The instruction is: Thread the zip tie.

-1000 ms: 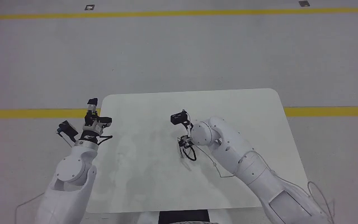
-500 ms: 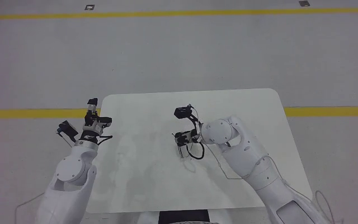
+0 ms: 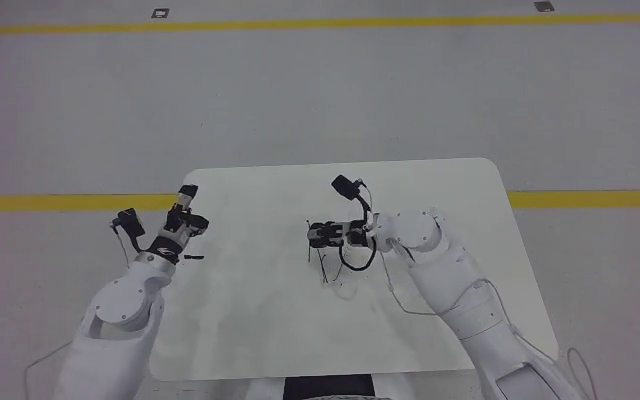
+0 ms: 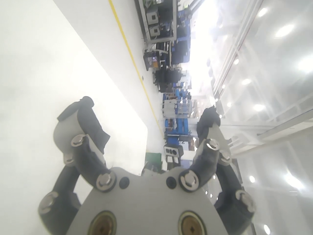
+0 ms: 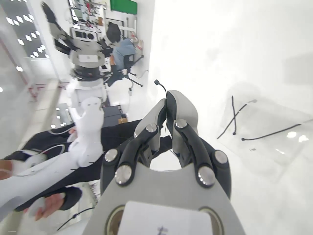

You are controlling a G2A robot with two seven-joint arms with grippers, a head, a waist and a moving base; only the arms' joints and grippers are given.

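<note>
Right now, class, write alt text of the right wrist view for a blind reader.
The right gripper holds a black zip tie between shut fingers, head poking out. Three more ties lie on clear plastic nearby.

A white table with rounded corners (image 3: 450,190) stands on a pale grey floor (image 3: 320,90). A far yellow painted line (image 3: 300,24) crosses the floor behind the table, and a near yellow painted line (image 3: 580,199) shows at both sides of it. 2 small dark square floor markers (image 3: 160,13) lie beyond the far line. Metal equipment racks (image 4: 159,8) and blue storage units (image 4: 178,123) stand under bright ceiling lights (image 4: 283,30).
</note>
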